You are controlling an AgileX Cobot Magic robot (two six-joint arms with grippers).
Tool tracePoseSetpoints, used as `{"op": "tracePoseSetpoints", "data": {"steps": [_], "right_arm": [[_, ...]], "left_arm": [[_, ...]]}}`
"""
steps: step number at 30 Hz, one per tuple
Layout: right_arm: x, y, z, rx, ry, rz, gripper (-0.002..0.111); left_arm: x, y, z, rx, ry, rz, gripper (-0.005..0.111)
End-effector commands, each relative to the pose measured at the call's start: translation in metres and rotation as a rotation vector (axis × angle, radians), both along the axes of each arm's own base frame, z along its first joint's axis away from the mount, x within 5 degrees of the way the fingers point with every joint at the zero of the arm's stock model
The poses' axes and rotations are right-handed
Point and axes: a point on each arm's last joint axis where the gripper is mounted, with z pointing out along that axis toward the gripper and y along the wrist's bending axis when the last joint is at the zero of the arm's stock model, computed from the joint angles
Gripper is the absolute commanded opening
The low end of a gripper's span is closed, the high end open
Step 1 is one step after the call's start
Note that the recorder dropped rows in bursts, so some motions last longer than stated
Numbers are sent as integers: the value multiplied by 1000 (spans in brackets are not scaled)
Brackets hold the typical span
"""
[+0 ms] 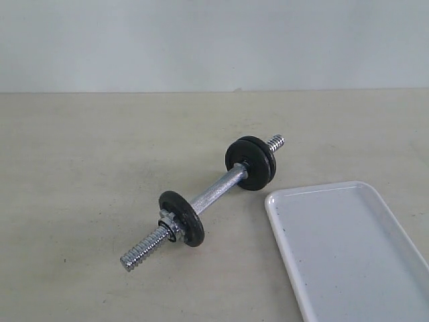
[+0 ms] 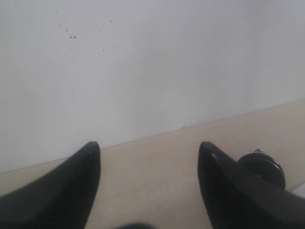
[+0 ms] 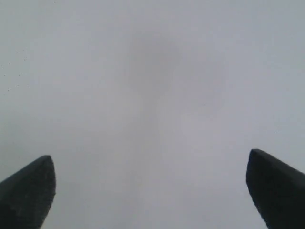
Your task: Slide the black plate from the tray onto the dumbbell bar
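Note:
The dumbbell bar (image 1: 216,190) lies slantwise on the beige table, its chrome threaded ends sticking out. A black plate (image 1: 251,163) stands on its far end, doubled up against another disc. A smaller black disc (image 1: 182,218) and a chrome nut (image 1: 167,222) sit at the near end. The white tray (image 1: 348,249) at the front right holds nothing. Neither gripper appears in the exterior view. My left gripper (image 2: 148,145) is open over bare table, with the far black plate (image 2: 264,168) beyond one finger. My right gripper (image 3: 150,155) is open, facing a plain pale grey surface.
A pale wall (image 1: 214,40) rises behind the table's back edge. Bare beige tabletop (image 1: 87,174) stretches left of the bar. In the left wrist view a white corner (image 2: 300,190) shows past the plate.

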Motion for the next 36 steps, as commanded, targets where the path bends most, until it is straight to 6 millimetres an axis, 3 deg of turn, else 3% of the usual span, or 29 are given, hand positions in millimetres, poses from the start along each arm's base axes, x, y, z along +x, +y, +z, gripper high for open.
{"op": "tracePoseSetpoints", "data": {"steps": [1,7,15,20,27,36], "right_arm": [[-1,-1,1,15,-15,1,104],[2,-7,-3,162,44,-5,104],[11,-11,-48,352,537,-88,104],[9,-16,-57,449,602,-186,104],[3,-9,-66,304,703,-154,104],[2,3,-69,136,760,49,104]], "left_arm": [[0,1,-1,-17,7,6,56],[0,1,-1,-17,7,7,56],[0,1,-1,-17,7,7,56],[0,0,-1,-16,8,3,56],[0,0,-1,-16,8,3,56],[0,0,-1,-16,8,3,56]]}}
